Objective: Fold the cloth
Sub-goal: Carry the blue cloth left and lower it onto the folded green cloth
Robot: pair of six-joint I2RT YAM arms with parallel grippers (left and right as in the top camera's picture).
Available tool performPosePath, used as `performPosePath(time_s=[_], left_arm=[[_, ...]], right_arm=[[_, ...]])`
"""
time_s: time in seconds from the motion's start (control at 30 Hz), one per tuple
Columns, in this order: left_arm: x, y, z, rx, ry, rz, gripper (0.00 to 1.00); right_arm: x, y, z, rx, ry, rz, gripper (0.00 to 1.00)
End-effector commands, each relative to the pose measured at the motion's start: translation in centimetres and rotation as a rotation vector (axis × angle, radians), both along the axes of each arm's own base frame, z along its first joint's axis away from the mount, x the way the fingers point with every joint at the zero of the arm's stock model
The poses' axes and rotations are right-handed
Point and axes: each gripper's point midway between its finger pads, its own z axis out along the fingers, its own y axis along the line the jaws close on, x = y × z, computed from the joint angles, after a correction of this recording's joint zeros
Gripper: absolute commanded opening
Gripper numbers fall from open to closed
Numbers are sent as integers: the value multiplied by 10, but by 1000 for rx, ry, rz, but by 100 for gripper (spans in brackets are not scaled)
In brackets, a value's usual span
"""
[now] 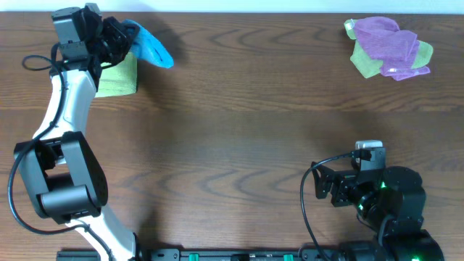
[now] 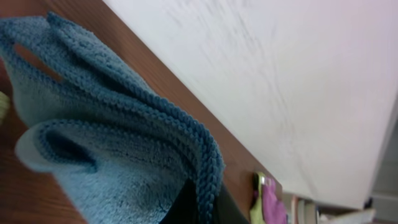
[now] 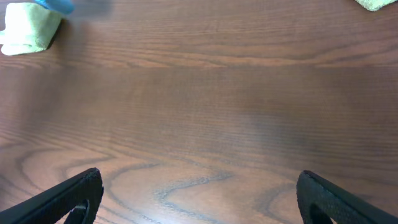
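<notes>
The sky-blue cloth (image 1: 150, 45) hangs bunched from my left gripper (image 1: 119, 36) at the far left back of the table, lifted above the wood. In the left wrist view the cloth (image 2: 112, 149) fills the left part of the frame, its stitched edges pinched between the dark fingers (image 2: 198, 208). A small bit of it shows in the right wrist view (image 3: 56, 5). My right gripper (image 3: 199, 199) is open and empty, well above the table near the front right, and it also shows in the overhead view (image 1: 326, 185).
A folded light green cloth (image 1: 117, 76) lies under the left gripper; it shows in the right wrist view (image 3: 28, 28). A purple cloth (image 1: 388, 40) lies on another green cloth (image 1: 366, 64) at the back right. A white wall (image 2: 280, 81) lies beyond the table's back edge.
</notes>
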Motion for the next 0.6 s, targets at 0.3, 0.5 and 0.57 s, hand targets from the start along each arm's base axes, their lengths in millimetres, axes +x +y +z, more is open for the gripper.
performPosePath(time_s=[0.3,0.5,0.57], left_arm=[[12,44,3,133,-47,122,6],[15,64,-12,133,-26,156,5],[15,68,-18,128,-16,159,6]], right_arm=[[0,-2,-3,6,9,-18,99],[0,-2,-3,6,9,-18,99],[0,-2,-3,6,9,-18,99]])
